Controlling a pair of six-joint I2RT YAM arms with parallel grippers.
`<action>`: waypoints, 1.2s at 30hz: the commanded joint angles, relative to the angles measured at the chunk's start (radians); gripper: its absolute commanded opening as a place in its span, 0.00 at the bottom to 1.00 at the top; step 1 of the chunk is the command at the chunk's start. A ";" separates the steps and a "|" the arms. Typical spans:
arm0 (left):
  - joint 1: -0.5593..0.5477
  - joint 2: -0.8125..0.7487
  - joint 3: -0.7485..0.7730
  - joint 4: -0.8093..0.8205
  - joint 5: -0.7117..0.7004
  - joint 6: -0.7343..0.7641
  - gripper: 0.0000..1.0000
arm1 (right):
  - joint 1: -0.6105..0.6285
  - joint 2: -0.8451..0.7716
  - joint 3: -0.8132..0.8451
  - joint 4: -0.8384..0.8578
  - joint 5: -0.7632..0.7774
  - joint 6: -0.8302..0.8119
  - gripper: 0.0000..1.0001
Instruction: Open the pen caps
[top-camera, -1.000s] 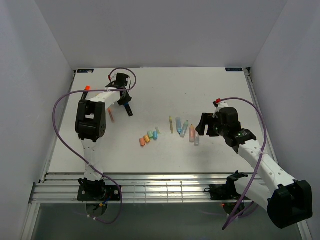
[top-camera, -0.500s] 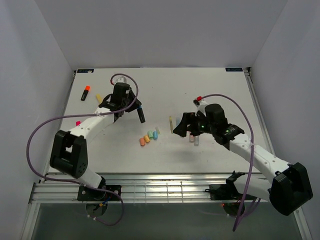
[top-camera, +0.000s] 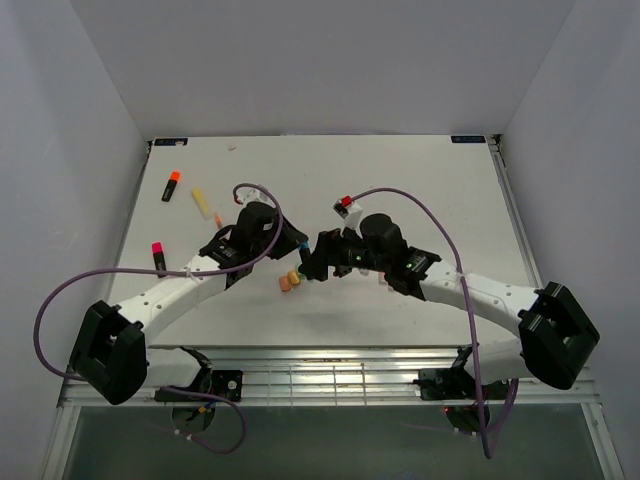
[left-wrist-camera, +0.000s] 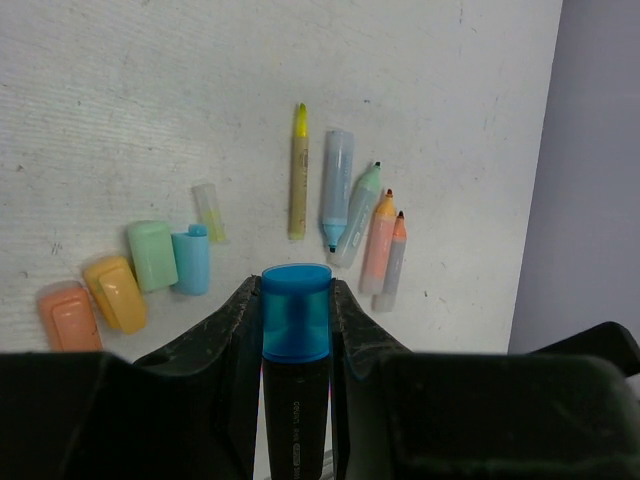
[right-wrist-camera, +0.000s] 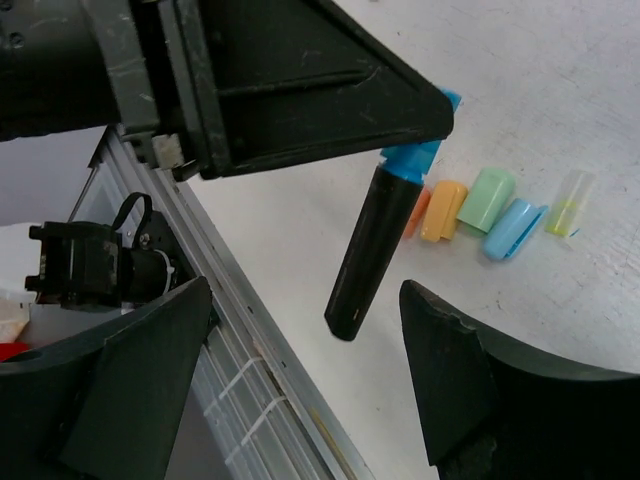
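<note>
My left gripper is shut on a black pen at its blue cap, held above the table centre. In the right wrist view the black pen body hangs tilted down from the blue cap. My right gripper is open, its jaws wide on either side of the pen's lower end without touching it, and it is also seen from above. Loose caps in orange, yellow, green and blue lie in a row.
Several uncapped pastel pens and a thin yellow pen lie beyond the caps. An orange-capped black pen, a yellow pen and a pink-capped black pen lie at the left. The table's front rail is close below.
The left arm has swung from the back left to the centre, now holding the blue-capped pen. The right arm has moved left to meet it, jaws open around the pen's end.
</note>
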 joint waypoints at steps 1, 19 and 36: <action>-0.016 -0.066 -0.006 0.012 -0.018 -0.052 0.00 | 0.016 0.029 0.036 0.083 0.066 0.019 0.81; -0.030 -0.052 0.015 -0.003 -0.115 0.003 0.00 | 0.054 0.117 0.028 0.014 0.185 0.071 0.08; -0.021 -0.056 -0.010 -0.060 -0.210 0.148 0.00 | -0.136 -0.296 -0.130 -0.373 0.423 -0.010 0.08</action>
